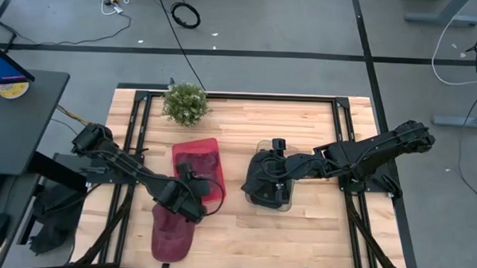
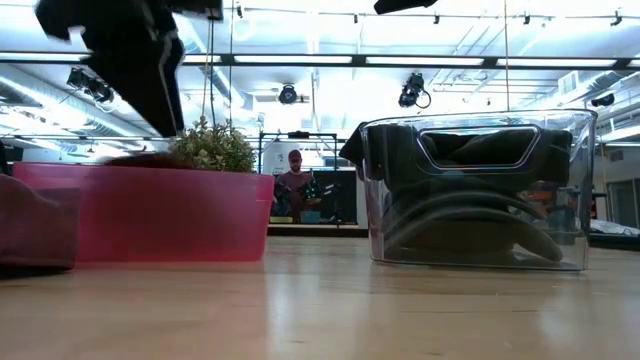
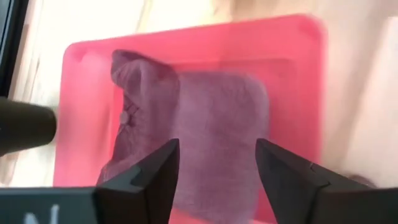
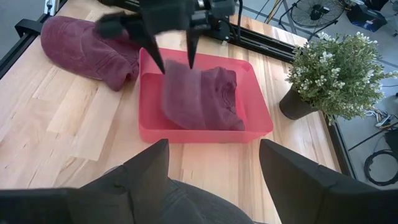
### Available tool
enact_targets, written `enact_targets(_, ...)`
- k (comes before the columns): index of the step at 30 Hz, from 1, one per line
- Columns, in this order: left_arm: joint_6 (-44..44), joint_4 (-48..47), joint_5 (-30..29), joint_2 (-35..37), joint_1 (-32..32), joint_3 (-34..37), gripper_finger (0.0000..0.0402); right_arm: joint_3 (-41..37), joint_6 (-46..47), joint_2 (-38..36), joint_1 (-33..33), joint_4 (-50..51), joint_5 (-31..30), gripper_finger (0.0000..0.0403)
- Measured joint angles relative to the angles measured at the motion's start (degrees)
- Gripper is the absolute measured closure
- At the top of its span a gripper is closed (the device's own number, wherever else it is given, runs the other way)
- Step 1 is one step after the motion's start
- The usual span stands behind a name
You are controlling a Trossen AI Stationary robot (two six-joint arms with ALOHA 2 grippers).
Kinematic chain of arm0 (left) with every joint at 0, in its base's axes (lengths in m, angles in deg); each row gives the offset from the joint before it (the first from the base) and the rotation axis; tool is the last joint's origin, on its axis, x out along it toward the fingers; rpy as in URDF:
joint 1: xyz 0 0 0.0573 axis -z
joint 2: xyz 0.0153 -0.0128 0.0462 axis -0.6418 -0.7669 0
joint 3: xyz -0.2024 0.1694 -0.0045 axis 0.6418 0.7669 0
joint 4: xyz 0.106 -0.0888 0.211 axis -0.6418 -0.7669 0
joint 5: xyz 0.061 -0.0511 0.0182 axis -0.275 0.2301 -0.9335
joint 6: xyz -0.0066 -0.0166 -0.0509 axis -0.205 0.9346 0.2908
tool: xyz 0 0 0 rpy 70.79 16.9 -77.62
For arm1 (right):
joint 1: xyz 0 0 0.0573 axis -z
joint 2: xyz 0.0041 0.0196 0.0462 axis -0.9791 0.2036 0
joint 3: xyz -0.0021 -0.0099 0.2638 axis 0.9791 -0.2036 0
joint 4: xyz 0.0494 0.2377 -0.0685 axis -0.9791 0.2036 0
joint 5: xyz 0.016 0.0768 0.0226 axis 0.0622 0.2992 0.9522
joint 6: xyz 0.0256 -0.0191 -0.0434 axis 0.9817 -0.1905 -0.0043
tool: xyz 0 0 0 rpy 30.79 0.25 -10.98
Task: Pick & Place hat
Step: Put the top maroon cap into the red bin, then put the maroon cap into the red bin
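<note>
A maroon hat (image 3: 205,124) lies folded inside the pink bin (image 1: 208,149), also seen in the right wrist view (image 4: 202,96). My left gripper (image 3: 217,146) hangs open just above this hat, fingers pointing down, over the bin's near end. A second maroon hat (image 1: 171,231) rests flat on the table near the front edge (image 4: 84,40). My right gripper (image 4: 214,152) is open over the clear container (image 1: 269,200), which holds dark hats (image 2: 470,215); one dark hat (image 4: 186,205) shows below its fingers.
A potted plant (image 1: 185,103) stands at the table's far edge behind the pink bin (image 2: 150,215). The clear container (image 2: 480,190) sits right of centre. Bare wood lies between bin and container and along the near edge. A person (image 2: 295,185) shows in the room beyond.
</note>
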Motion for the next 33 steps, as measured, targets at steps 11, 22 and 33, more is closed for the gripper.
enact_targets(11,-2.7,-0.33,0.49,0.04,4.36,-2.45,0.019,0.0,0.0,0.0,0.0,0.0,0.02,0.015)
enact_targets(22,2.16,-0.22,13.28,0.04,10.45,-2.45,0.0204,0.0,1.11,0.0,0.0,0.0,0.02,0.015)
enact_targets(33,7.33,-0.22,20.29,0.04,20.61,-2.45,0.0204,0.0,1.31,0.01,0.0,0.0,0.02,0.015)
